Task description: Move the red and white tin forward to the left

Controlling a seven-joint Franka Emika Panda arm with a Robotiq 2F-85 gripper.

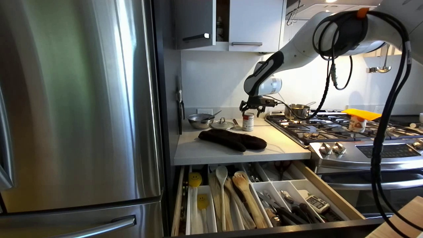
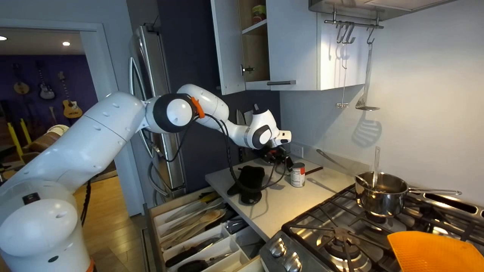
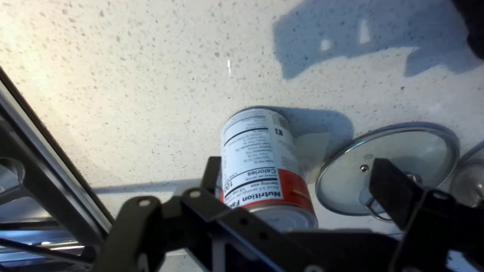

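Note:
The red and white tin [image 1: 248, 122] stands upright on the white counter, and it also shows in an exterior view [image 2: 298, 176]. In the wrist view the tin [image 3: 257, 158] shows its white nutrition label, a red band and its metal end. My gripper [image 1: 251, 110] is beside the tin's top. In the wrist view my gripper [image 3: 298, 173] is open. One finger is close beside the tin's left side; whether it touches cannot be told. The other finger is apart from the tin, over the glass lid. The tin's lower left corner is hidden behind the gripper.
A glass lid [image 1: 222, 124] and a metal bowl [image 1: 200, 121] stand beside the tin. A long dark object [image 1: 233, 139] lies in front. The gas stove [image 1: 307, 127] with a pot [image 2: 382, 196] adjoins the counter. An open utensil drawer [image 1: 330, 185] juts out below; the fridge [image 1: 82, 99] borders it.

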